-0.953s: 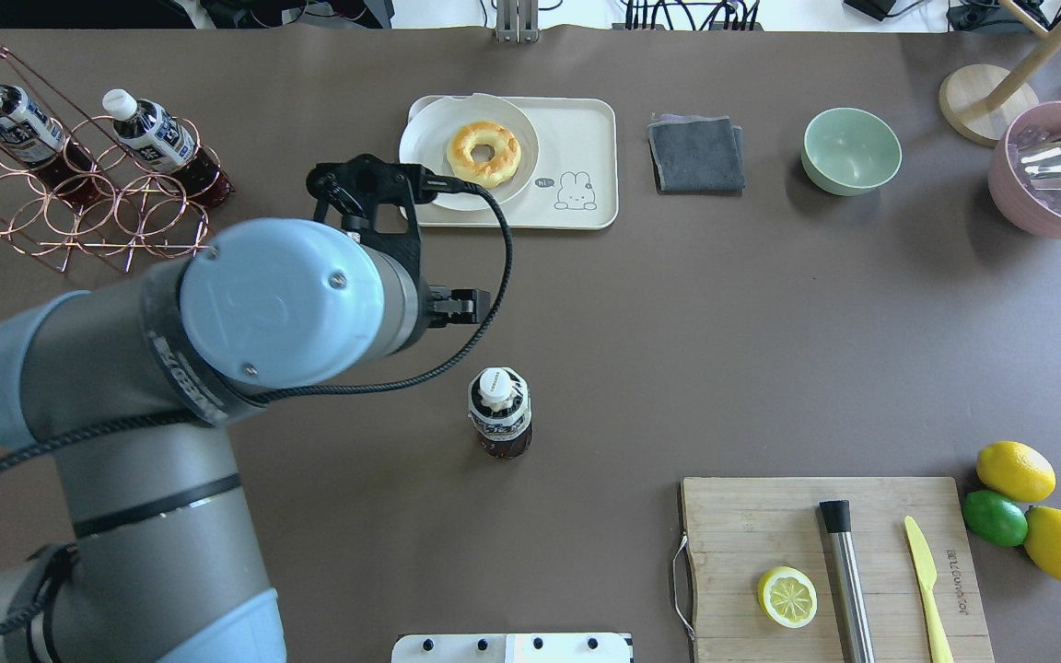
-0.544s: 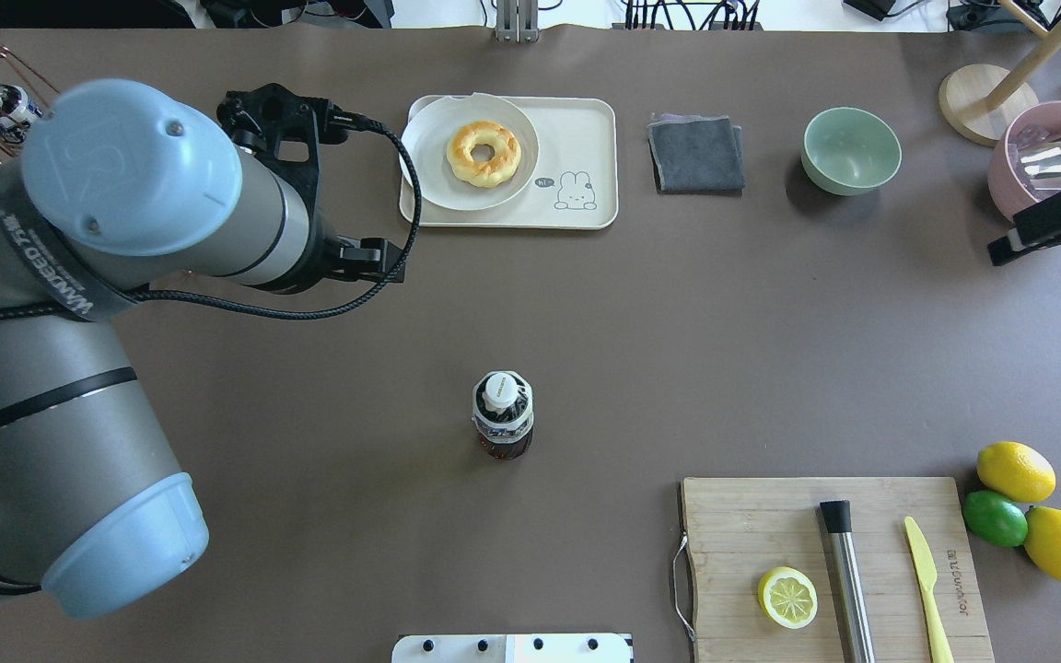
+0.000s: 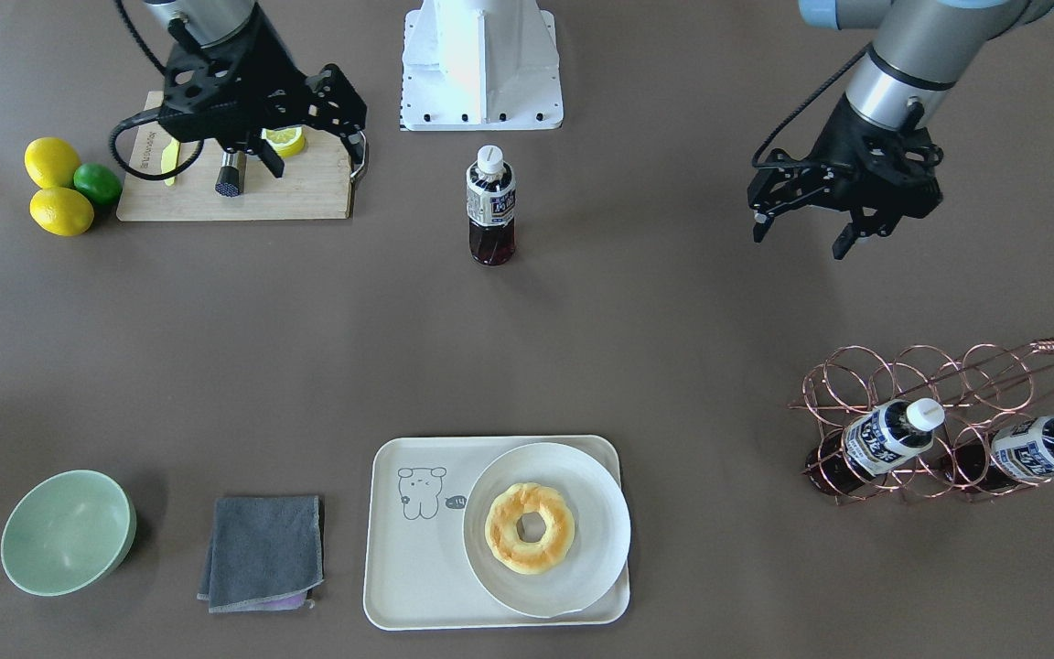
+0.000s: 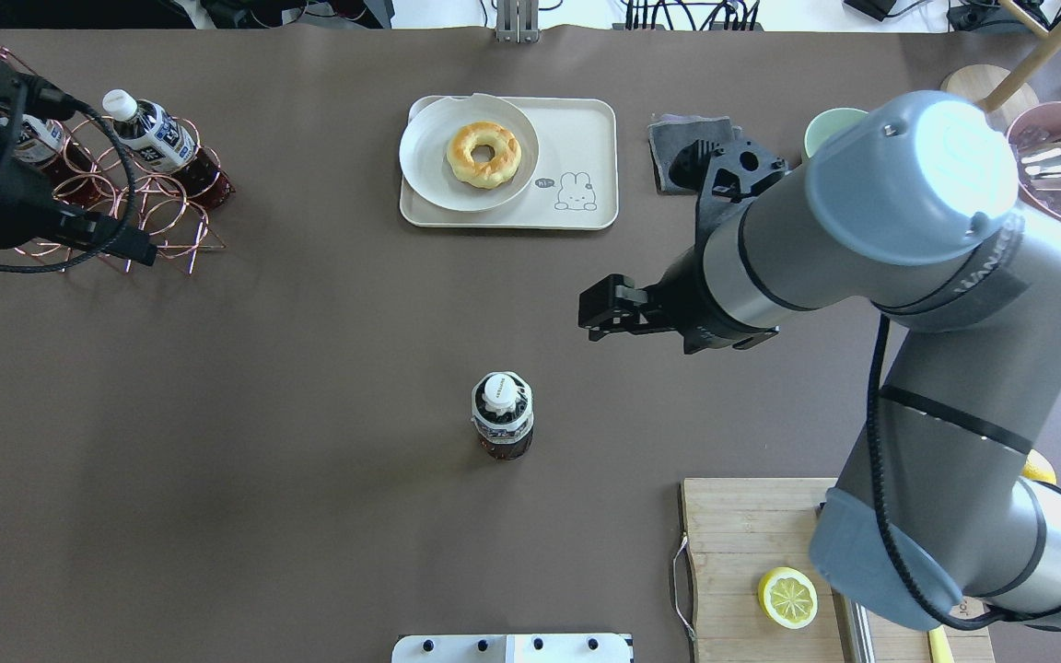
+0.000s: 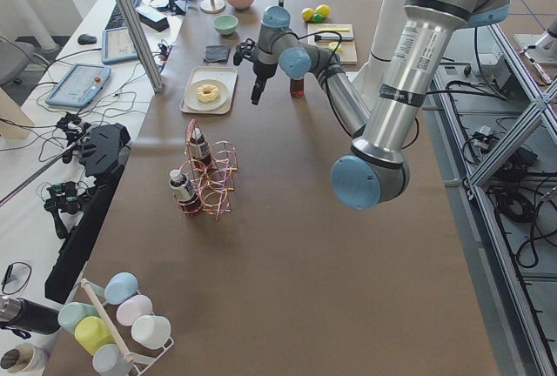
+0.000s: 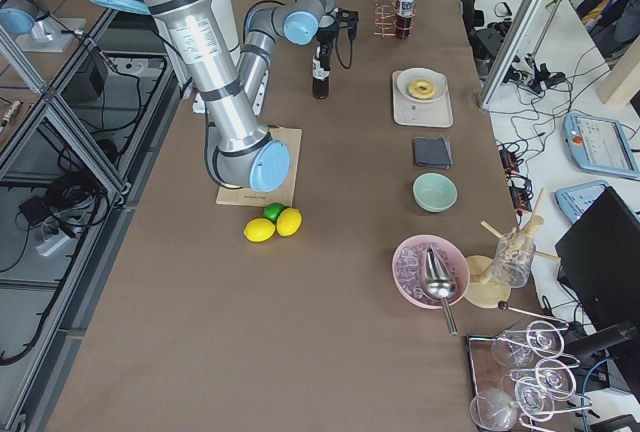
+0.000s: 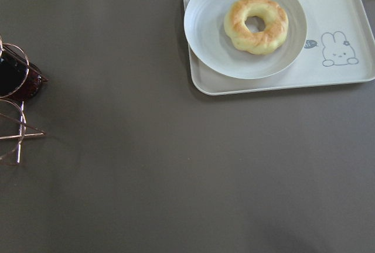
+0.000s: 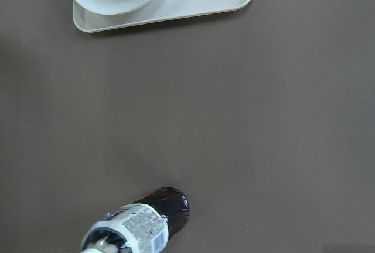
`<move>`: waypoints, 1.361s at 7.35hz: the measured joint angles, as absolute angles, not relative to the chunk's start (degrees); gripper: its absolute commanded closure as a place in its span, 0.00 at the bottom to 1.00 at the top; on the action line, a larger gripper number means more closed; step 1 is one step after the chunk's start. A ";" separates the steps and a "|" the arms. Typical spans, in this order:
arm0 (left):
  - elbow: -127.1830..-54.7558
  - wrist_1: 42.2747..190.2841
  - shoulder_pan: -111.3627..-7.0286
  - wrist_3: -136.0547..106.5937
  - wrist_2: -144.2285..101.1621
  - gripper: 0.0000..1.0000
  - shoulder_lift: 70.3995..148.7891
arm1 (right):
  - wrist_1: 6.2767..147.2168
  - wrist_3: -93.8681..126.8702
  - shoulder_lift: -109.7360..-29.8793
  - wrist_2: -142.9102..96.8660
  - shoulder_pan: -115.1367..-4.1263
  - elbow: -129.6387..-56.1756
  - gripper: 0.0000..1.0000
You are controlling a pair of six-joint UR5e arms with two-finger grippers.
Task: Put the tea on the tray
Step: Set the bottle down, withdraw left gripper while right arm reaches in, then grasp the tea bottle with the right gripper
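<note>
Tea (image 4: 503, 419) seen upright, apart from tray (image 4: 588, 138).
Left gripper (image 3: 800, 236) is held spread, empty; right gripper (image 4: 597, 311) seemingly likewise.

Grey arm links (image 4: 954, 414); pale-blue joint caps (image 4: 913, 166); black braided cables (image 4: 873, 433).

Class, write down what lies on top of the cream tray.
A white plate with a doughnut sits on the tray, beside a printed rabbit. The tray surface under the plate is hidden. The tea bottle stands on the table, apart.

Left tool (image 3: 799, 243) and right tool (image 4: 597, 309) hover aloft, jaws spread wide.
</note>
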State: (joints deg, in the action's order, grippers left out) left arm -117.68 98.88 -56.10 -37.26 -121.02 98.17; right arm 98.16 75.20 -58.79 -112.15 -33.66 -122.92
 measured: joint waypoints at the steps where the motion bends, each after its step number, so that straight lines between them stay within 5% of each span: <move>1: -117.62 99.51 -58.86 -33.51 -122.54 0.04 95.36 | 100.74 77.43 -54.91 -109.18 -30.98 -121.45 0.01; 10: -116.99 100.03 -64.37 -27.70 -124.96 0.04 91.35 | 106.06 82.10 -43.14 -97.40 -21.16 -110.36 0.46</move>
